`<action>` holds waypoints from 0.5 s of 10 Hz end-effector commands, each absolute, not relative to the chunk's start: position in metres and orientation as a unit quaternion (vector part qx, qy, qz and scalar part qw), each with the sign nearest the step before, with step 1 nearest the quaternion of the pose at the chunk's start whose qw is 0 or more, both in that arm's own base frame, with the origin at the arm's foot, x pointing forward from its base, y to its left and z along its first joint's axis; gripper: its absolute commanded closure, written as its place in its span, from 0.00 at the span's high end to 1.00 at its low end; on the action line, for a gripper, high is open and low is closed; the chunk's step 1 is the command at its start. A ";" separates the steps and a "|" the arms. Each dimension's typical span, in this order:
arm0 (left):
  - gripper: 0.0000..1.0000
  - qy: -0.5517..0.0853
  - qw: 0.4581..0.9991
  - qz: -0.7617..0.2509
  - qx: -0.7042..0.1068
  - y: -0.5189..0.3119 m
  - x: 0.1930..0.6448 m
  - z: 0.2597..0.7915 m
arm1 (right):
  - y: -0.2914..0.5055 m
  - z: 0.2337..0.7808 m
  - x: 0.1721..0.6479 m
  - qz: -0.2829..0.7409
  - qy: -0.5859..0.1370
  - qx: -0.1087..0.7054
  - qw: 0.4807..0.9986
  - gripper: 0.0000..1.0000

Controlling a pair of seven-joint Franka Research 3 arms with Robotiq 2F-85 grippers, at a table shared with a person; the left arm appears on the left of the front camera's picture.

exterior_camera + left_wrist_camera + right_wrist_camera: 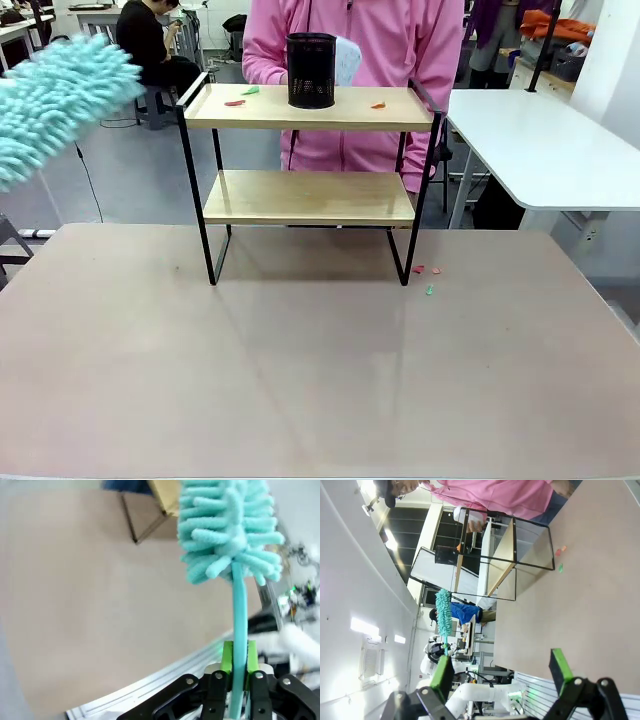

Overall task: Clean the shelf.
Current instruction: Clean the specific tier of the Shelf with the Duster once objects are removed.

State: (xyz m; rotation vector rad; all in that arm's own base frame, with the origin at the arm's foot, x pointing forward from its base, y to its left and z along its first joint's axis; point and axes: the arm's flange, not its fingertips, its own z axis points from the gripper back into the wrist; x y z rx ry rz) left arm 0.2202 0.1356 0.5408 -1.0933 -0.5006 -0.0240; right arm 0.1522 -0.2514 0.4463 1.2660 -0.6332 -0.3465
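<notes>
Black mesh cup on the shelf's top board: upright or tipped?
Upright. The black mesh cup stands on its base on the top board of the shelf, rim level, scraps either side.

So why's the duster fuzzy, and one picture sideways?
Front view: the duster is close to the camera, so it looks soft. Left wrist view: the shelf behind is out of focus. Right wrist view: the camera is rolled, so the shelf stands sideways.
</notes>
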 end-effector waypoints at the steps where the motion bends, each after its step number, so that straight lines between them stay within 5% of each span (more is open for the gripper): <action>1: 0.12 -0.253 0.786 0.141 -0.546 0.115 0.242 0.507 | -0.251 0.449 0.155 -0.149 -0.304 0.580 0.741 1.00; 5: 0.12 -0.238 0.814 0.070 -0.525 0.154 0.232 0.531 | -0.251 0.449 0.155 -0.149 -0.304 0.580 0.741 1.00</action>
